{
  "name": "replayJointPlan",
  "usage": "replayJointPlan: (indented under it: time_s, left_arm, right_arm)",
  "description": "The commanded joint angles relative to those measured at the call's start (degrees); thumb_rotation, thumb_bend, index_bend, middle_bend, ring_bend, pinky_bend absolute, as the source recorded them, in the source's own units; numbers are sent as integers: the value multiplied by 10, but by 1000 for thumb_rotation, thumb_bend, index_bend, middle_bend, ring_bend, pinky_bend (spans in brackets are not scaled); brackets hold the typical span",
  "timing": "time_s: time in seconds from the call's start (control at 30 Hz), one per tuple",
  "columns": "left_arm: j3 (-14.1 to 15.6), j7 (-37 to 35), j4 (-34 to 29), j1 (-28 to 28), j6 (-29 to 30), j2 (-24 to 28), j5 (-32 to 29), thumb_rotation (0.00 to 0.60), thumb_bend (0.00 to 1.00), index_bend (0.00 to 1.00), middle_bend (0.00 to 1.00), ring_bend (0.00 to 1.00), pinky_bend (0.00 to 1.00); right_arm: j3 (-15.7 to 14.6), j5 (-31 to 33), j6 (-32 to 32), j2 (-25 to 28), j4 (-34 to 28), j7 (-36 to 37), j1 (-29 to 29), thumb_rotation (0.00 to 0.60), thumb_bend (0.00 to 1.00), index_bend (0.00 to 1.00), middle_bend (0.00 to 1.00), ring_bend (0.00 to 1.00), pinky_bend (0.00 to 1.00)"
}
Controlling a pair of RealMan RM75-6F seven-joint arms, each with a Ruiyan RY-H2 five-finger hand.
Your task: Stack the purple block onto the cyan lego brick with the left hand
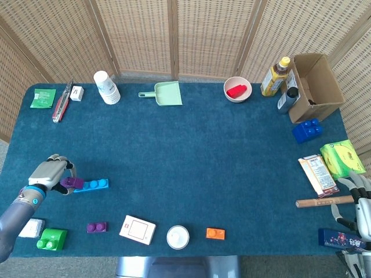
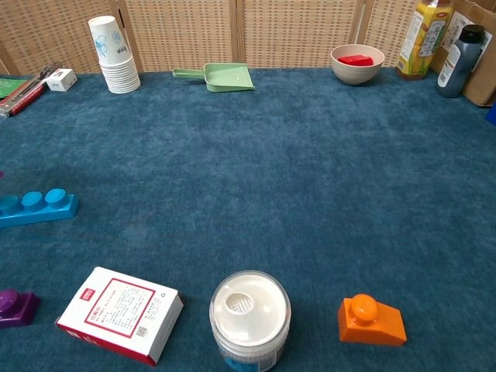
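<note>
While the left hand (image 1: 48,174) hovered low at the table's (image 1: 191,156) near-left edge, its fingers (image 1: 62,184) were curled around the purple block (image 1: 72,182), pinching it. That block sat right at the fingertips and over the left end of the cyan brick (image 1: 91,185); couldn't tell whether it was actually touching the brick or just above it. The brick lay flat, stretching away from the fingers toward the table's middle. In the chest view only the brick's right part (image 2: 35,208) showed at the left edge, hand out of sight there.

Just below the fingers, nearer the table's front edge, were a white packet (image 1: 31,228), a green brick (image 1: 51,238) and a small purple brick (image 1: 96,227), all well apart from the hand. Further along sat a white box (image 1: 137,230), a round white jar (image 1: 178,237) and an orange brick (image 1: 215,233).

Right hand (image 1: 360,207) was way over at the near right corner, partly cut off by the frame, fingers loosely apart and gripping nothing as far as I could see. A wooden stick (image 1: 322,201) lay just beside those fingers, and a dark blue packet (image 1: 336,238) below them.
</note>
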Motion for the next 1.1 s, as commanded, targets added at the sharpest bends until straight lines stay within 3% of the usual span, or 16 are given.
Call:
replayJointPlan:
  time_s: [0.03, 0.6, 1.1]
  left_arm:
    - [1, 15, -15, -11, 14, -6, -32, 600, 333, 654, 314, 142, 0]
    - [2, 56, -47, -52, 59, -30, -165, 600, 334, 645, 303, 135, 0]
    - [-7, 53, -25, -62, 62, -55, -202, 600, 335, 634, 288, 119, 0]
  right_arm:
    - [-1, 1, -1, -1, 6, 7, -1, 597, 371, 203, 91, 0, 32]
    - [-4, 4, -10, -4, 38, 47, -5, 599, 371, 203, 92, 0, 32]
    - [-4, 5, -6, -2, 37, 49, -10, 599, 372, 204, 91, 0, 32]
